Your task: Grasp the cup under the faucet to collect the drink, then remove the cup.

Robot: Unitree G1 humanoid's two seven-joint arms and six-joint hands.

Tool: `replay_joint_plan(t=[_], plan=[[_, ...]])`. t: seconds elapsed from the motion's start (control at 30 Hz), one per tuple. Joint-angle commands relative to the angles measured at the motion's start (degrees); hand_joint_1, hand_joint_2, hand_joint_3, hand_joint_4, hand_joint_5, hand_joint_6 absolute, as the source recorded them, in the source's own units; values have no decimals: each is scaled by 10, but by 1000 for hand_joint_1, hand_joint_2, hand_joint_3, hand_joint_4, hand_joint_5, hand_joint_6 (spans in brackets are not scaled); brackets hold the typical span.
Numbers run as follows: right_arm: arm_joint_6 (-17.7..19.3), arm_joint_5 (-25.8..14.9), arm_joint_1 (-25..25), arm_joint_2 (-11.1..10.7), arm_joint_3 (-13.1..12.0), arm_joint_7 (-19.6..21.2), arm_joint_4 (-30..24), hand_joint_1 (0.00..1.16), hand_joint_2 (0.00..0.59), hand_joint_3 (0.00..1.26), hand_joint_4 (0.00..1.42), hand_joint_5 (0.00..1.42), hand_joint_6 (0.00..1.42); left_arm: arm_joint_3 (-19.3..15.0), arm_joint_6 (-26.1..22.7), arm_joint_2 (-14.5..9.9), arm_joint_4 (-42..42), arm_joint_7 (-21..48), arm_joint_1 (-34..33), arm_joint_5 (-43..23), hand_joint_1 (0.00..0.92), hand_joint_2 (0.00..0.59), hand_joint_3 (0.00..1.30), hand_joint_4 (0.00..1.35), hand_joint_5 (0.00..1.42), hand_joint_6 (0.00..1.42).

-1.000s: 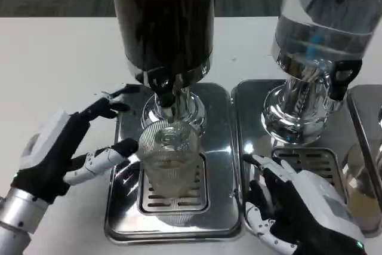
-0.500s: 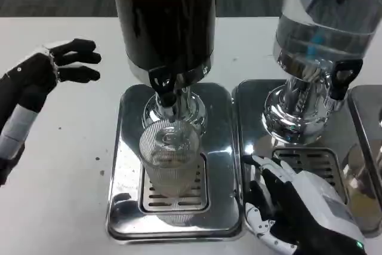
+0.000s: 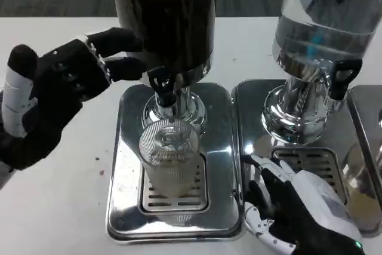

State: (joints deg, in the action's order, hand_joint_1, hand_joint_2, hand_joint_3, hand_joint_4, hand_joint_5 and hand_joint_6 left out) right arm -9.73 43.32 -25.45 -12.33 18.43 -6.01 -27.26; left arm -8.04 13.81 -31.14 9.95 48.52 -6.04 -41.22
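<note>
- Clear ribbed plastic cup stands upright on the slotted grate of a shiny steel drip tray, directly under the black faucet of a dark-liquid drink dispenser.
- Cup mouth sits just below the faucet spout; whether any liquid is flowing cannot be told.
- Neither robot hand touches the cup.
- Left robot hand is raised at the left of the dark dispenser, black palm side facing the camera, fingers spread apart and holding nothing.
- Left fingertips reach toward the lower edge of the dispenser body, very near the faucet handle; contact cannot be confirmed.
- Left robot hand is above and to the left of the cup, well apart from it.
- Right robot hand lies low at the bottom right, white back up, fingers splayed, nothing in it.
- Right robot hand rests over the front of a second steel drip tray, just beside the first tray's right edge.
- Right fingertips point toward the cup but stay clear of it.
- Clear-liquid drink dispenser with its own black faucet lever stands on the second tray, right of the dark one.
- Both trays sit side by side on the white tabletop.
- A third tray edge shows at far right.
</note>
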Motion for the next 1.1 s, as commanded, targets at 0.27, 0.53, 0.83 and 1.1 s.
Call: replay_joint_plan(t=[0.27, 0.53, 0.83, 1.1], plan=[[0, -4, 1, 4, -1, 9, 6, 476, 586, 137, 86, 15, 82, -12, -75, 22, 3, 54, -44, 29, 0, 48, 228, 106, 186, 139], [0, -6, 5, 5, 0, 9, 13, 476, 586, 137, 86, 15, 82, -12, -81, 35, 15, 71, -64, 55, 0, 47, 180, 55, 139, 79], [1, -15, 9, 7, 1, 14, 22, 476, 586, 137, 86, 15, 82, -3, -102, 54, 18, 93, -86, 71, 0, 52, 167, 49, 132, 81], [2, -18, 1, 10, 2, 23, 23, 476, 586, 137, 86, 15, 82, 11, -113, 61, 23, 109, -100, 87, 0, 56, 166, 53, 137, 86]])
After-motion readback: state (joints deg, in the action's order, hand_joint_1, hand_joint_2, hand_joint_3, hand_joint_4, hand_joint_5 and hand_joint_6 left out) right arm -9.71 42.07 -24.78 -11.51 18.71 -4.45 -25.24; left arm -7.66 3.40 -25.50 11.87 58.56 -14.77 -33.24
